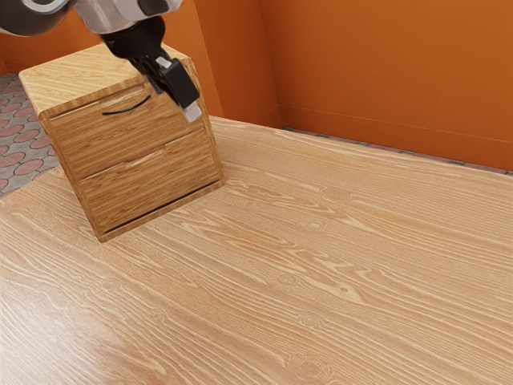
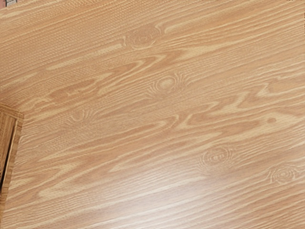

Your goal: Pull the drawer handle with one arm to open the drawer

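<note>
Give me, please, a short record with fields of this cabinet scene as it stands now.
setting: wooden table, orange wall behind
cabinet: wooden, two stacked drawers, at the exterior view's left
upper drawer: looks shut, front level with the lower drawer
handle: thin dark curved bar on the upper drawer
gripper: at the cabinet's upper front corner, to the exterior view's right of the handle, not on it
task state: pull not yet begun
</note>
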